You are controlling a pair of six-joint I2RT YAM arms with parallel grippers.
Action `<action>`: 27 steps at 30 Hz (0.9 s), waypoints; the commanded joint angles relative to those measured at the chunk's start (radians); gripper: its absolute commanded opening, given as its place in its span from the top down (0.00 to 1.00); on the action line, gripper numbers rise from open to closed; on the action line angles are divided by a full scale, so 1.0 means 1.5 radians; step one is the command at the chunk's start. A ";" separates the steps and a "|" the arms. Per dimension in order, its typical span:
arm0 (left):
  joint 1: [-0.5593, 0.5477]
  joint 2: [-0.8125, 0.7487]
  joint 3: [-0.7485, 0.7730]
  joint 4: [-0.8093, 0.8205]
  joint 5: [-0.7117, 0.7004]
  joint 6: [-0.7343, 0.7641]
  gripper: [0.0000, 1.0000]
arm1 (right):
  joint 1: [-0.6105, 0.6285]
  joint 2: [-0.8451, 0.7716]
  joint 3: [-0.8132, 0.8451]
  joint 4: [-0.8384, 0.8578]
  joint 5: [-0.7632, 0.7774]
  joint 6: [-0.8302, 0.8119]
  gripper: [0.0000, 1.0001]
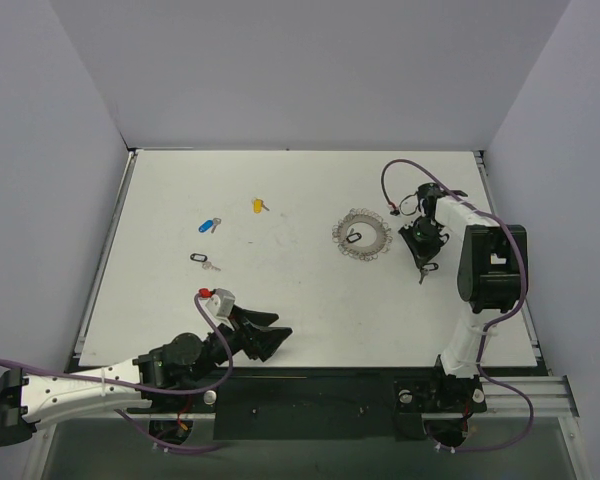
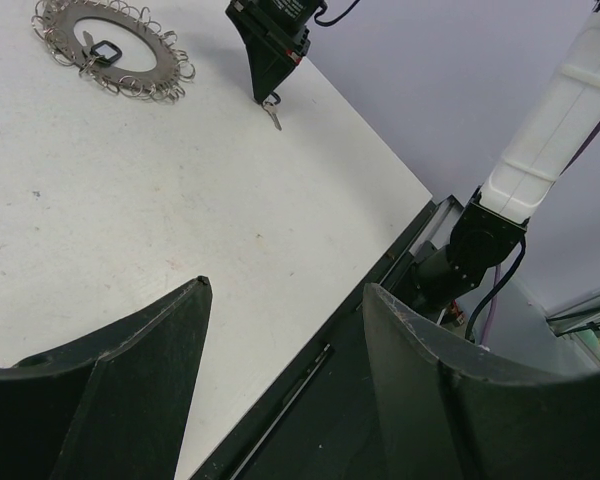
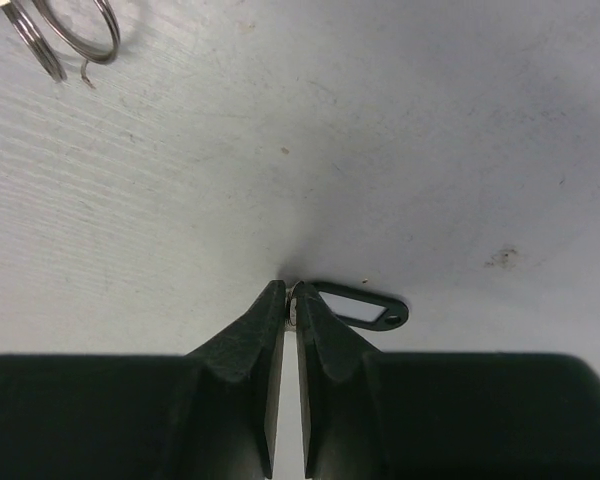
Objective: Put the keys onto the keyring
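1. The right gripper point(image 3: 291, 292) has its black fingers nearly together, with only a thin slit between them. The silver metal end of a small dark-tagged key point(image 3: 358, 311), whose plastic tag carries a white label, is pinched between the tips. The tag is black.
2. This gripper points down at the white worktop point(image 1: 310, 300), right of centre in the top view. In the left wrist view the key hangs from the fingertips, its end at or just above the surface.
3. The keyring point(image 1: 362, 235), a large silvery ring of looped wire, lies flat just left of the right gripper and apart from it. A black-tagged key point(image 1: 354, 238) lies over the ring's central opening. Whether it is threaded on cannot be told.
4. The left gripper point(image 2: 285, 288) has its jaws wide apart, with bare worktop showing between them. It is held up at the lower left-centre of the top view, by the worktop's near edge and well apart from the keyring.
5. Three loose keys lie in the upper left-centre of the top view: a yellow-tagged key point(image 1: 259, 205), a blue-tagged key point(image 1: 209, 225) and a third black-tagged key point(image 1: 204, 261). Each lies flat on the worktop, apart from the others and well apart from the keyring.
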 commanded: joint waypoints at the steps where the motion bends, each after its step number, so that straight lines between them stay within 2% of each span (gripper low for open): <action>1: 0.002 -0.011 0.001 0.028 0.003 -0.005 0.28 | 0.004 -0.023 -0.006 -0.019 0.013 0.010 0.92; 13: 0.002 -0.013 0.002 0.024 0.003 -0.006 0.28 | -0.004 -0.035 0.006 -0.021 0.010 0.025 0.79; 27: 0.002 -0.004 0.008 0.027 0.007 -0.007 0.28 | -0.010 -0.047 0.026 -0.036 0.002 0.031 0.79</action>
